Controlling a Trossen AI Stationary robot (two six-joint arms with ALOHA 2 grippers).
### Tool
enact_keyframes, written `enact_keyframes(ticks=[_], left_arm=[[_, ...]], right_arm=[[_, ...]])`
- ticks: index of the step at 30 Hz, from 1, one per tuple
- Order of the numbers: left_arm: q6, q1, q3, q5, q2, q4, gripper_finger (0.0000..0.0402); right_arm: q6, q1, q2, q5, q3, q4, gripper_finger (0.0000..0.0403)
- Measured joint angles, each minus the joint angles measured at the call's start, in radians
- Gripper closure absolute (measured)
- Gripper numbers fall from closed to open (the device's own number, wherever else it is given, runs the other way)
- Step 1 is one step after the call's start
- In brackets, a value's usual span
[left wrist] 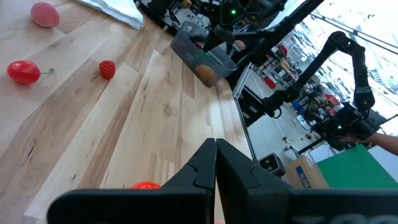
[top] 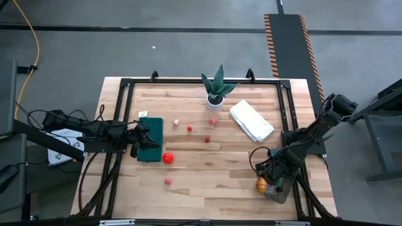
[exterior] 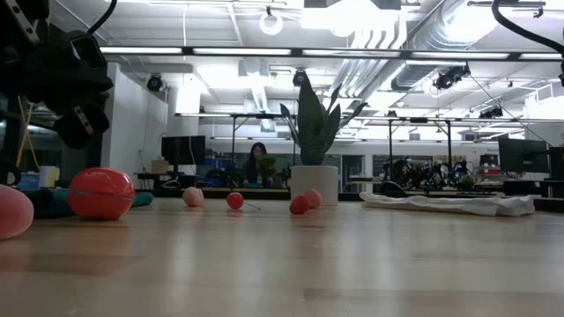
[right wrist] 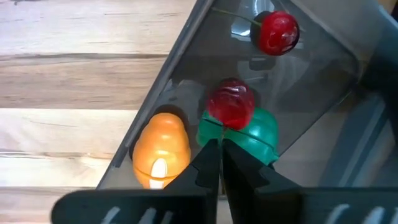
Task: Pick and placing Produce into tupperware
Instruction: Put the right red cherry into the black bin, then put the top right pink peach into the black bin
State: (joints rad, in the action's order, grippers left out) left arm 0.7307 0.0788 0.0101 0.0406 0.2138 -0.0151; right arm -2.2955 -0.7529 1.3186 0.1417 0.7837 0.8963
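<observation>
Starting at the left, the left gripper point(top: 139, 139) is seen pressed shut and empty over the dark green mat point(top: 152, 139). Just beside it, toward the table's middle, lies the large red tomato point(top: 168, 158), with a pink piece point(top: 168, 181) nearer the front edge. Small red pieces point(top: 207, 139) are scattered at centre, before the potted plant point(top: 216, 86). At the right front corner, the right gripper point(right wrist: 219, 163) is held nearly closed above the tupperware point(top: 274, 186), a dark red berry point(right wrist: 231, 104) at its tips; whether it is pinched cannot be told. The loose produce is judged nearer the left arm.
</observation>
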Motion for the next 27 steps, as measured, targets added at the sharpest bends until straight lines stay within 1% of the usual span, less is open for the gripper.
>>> enact_keyframes(ticks=[6, 10, 20, 27], left_arm=[[0.0, 0.0, 0.0, 0.0, 0.0, 0.0, 0.0401], [0.007, 0.0, 0.0, 0.0, 0.0, 0.0, 0.0401], [0.008, 0.0, 0.0, 0.0, 0.0, 0.0, 0.0401], [0.008, 0.0, 0.0, 0.0, 0.0, 0.0, 0.0401]], right_arm=[[0.0, 0.0, 0.0, -0.012, 0.0, -0.002, 0.0313], [0.0, 0.0, 0.0, -0.021, 0.0, -0.002, 0.0287], [0.007, 0.0, 0.0, -0.021, 0.0, -0.001, 0.0286], [0.01, 0.0, -0.005, -0.021, 0.05, 0.049, 0.0286]])
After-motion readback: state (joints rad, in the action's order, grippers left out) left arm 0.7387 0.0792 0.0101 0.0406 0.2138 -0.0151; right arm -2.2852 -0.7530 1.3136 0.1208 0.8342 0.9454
